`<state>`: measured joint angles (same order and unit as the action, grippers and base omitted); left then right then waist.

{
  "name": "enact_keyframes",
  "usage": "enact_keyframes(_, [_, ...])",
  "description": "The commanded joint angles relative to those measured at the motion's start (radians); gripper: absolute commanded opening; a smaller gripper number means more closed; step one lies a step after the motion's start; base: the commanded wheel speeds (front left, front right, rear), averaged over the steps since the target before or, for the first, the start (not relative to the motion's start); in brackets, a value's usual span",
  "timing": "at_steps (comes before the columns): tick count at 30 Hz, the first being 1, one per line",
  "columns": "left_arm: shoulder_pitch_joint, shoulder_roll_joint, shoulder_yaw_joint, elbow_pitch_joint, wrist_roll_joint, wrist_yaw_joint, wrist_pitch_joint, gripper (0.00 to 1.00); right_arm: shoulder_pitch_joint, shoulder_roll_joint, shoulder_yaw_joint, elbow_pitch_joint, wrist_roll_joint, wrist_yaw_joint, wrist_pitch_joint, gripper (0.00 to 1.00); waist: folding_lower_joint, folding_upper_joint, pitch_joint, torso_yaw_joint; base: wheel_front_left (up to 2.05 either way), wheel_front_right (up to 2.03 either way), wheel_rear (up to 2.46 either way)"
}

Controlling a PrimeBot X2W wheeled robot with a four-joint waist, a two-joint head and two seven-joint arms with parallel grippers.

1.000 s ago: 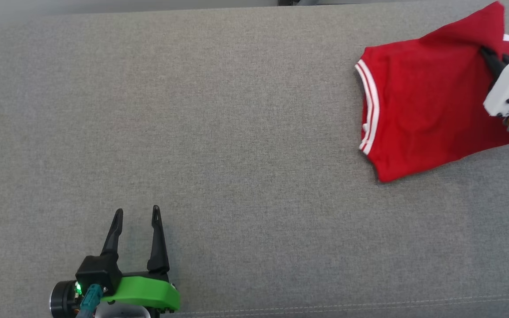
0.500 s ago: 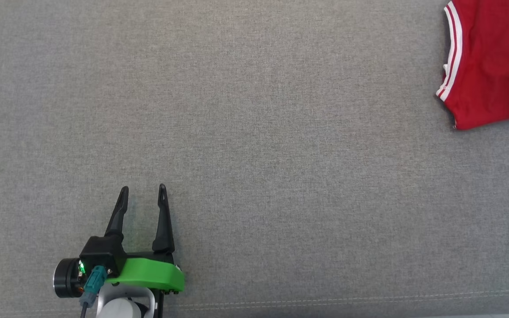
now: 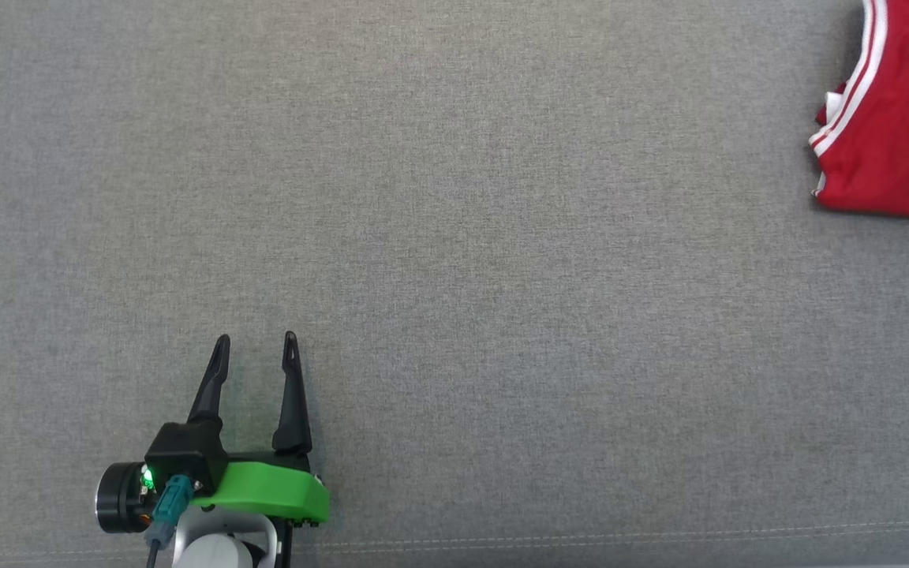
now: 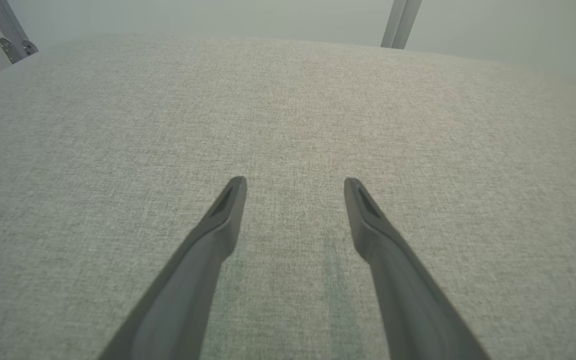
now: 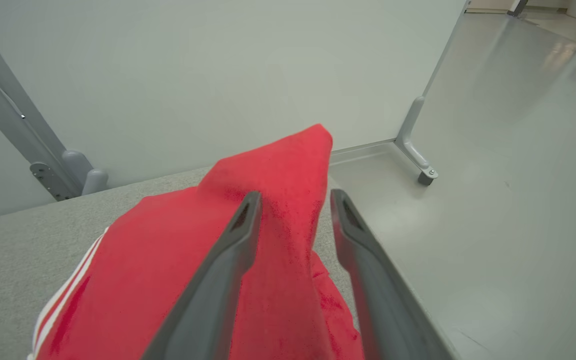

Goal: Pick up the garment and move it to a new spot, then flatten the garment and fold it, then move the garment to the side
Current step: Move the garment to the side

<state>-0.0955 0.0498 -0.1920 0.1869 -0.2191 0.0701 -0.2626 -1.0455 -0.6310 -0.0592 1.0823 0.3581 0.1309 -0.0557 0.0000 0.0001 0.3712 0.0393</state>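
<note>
The garment (image 3: 896, 118) sits at the worktop's (image 3: 502, 237) right end, my right tool (image 5: 295, 194) spread open around its bunched ridge, not gripping. My left tool (image 3: 256, 338) is open, empty, near the worktop's front edge.

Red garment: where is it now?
Head view, top right edge: the red garment lies on the grey surface; right wrist view: a raised fold inside the open right gripper.
</note>
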Motion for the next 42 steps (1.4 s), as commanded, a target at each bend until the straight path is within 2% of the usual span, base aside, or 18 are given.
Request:
enact_keyframes(1, [-0.012, 0.002, 0.003, 0.002, 0.007, 0.001, -0.002, 1.00, -0.005, -0.007, -0.004, 0.003, -0.012, -0.001, -0.016, 1.00, 0.0000, -0.0001, -0.002, -0.001, 0.00, 0.00, 0.00])
enact_keyframes(5, [0.012, 0.002, 0.011, 0.004, -0.002, 0.010, -0.002, 1.00, 0.025, 0.029, -0.047, 0.034, -0.127, -0.001, -0.173, 1.00, 0.0000, -0.0001, -0.023, -0.011, 0.00, 0.00, 0.00])
enact_keyframes(9, [0.028, 0.002, 0.021, 0.001, -0.009, 0.015, -0.003, 1.00, 0.094, 0.068, -0.082, -0.026, -0.204, -0.001, -0.209, 1.00, 0.0000, -0.0001, -0.055, -0.031, 0.00, 0.00, 0.00])
enact_keyframes(13, [0.051, 0.002, 0.045, -0.014, -0.012, 0.018, -0.002, 1.00, 0.249, 0.153, -0.122, -0.257, -0.249, -0.001, -0.209, 1.00, 0.0000, -0.0001, -0.096, -0.061, 0.00, 0.00, 0.00])
enact_keyframes(18, [0.091, 0.002, 0.087, -0.049, 0.012, 0.014, -0.002, 1.00, 0.494, 0.273, -0.095, -0.555, -0.230, -0.001, -0.210, 1.00, 0.0000, -0.0001, -0.153, -0.092, 0.00, 0.00, 0.00])
enact_keyframes(24, [0.164, 0.002, 0.134, -0.079, 0.009, 0.012, -0.002, 1.00, 0.746, 0.358, -0.045, -0.749, -0.209, -0.001, -0.210, 1.00, 0.0000, -0.0001, -0.253, -0.100, 0.00, 0.00, 0.00])
enact_keyframes(28, [0.226, 0.002, 0.159, -0.076, -0.013, 0.026, -0.002, 1.00, 0.904, 0.425, -0.022, -0.834, -0.212, -0.001, -0.210, 1.00, 0.0000, -0.0001, -0.333, -0.082, 0.00, 0.00, 0.00])
enact_keyframes(32, [0.251, 0.002, 0.162, -0.069, -0.017, 0.031, -0.002, 1.00, 0.995, 0.482, -0.013, -0.886, -0.230, -0.001, -0.210, 1.00, 0.0000, -0.0001, -0.366, -0.056, 0.00, 0.00, 0.00])
enact_keyframes(38, [0.260, 0.002, 0.156, -0.034, -0.021, 0.017, -0.002, 1.00, 1.082, 0.531, -0.002, -0.923, -0.307, -0.001, -0.210, 1.00, 0.0000, -0.0001, -0.385, -0.022, 0.00, 0.00, 0.00])
enact_keyframes(42, [0.247, 0.002, 0.147, 0.003, -0.021, -0.008, -0.002, 1.00, 1.113, 0.552, -0.004, -0.931, -0.361, -0.001, -0.210, 1.00, 0.0000, -0.0001, -0.395, -0.004, 0.00, 0.00, 0.00])
